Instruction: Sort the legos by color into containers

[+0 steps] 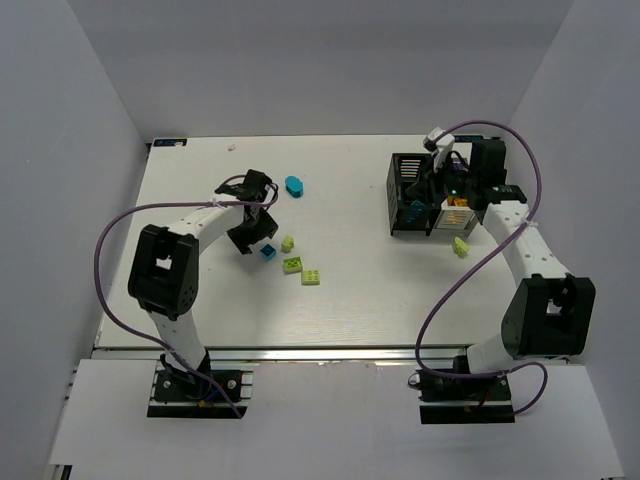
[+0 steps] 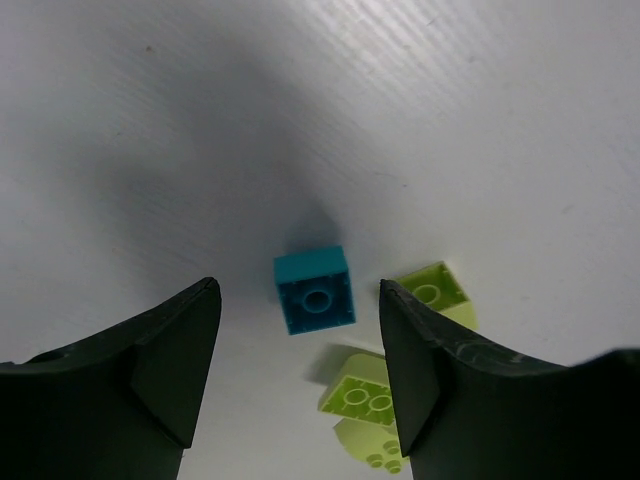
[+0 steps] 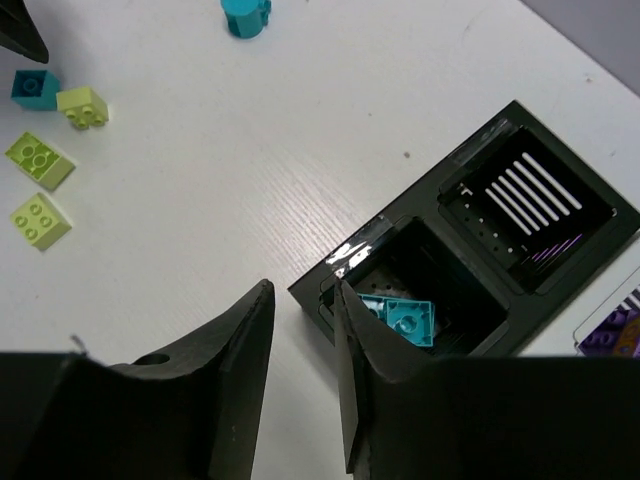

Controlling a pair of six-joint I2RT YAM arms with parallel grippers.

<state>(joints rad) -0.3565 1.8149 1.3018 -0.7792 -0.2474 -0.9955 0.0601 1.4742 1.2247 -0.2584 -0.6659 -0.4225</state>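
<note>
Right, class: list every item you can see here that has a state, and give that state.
Left tool: open, straddling the small teal square plastic brick, not gripping.
Right tool: jaws narrowly apart, empty.
Black plastic bin: one compartment holds teal bricks.
Lime green studded bricks: loose on table.
Rounded teal brick: loose on table.

Teal brick (image 2: 314, 290) on a white worktop (image 2: 300, 100), lime green bricks (image 2: 365, 398) beside it. The bin (image 3: 445, 235) is black, white stripes across its upper-right compartment, more teal inside. The cables (image 1: 100, 250) are purple.
</note>
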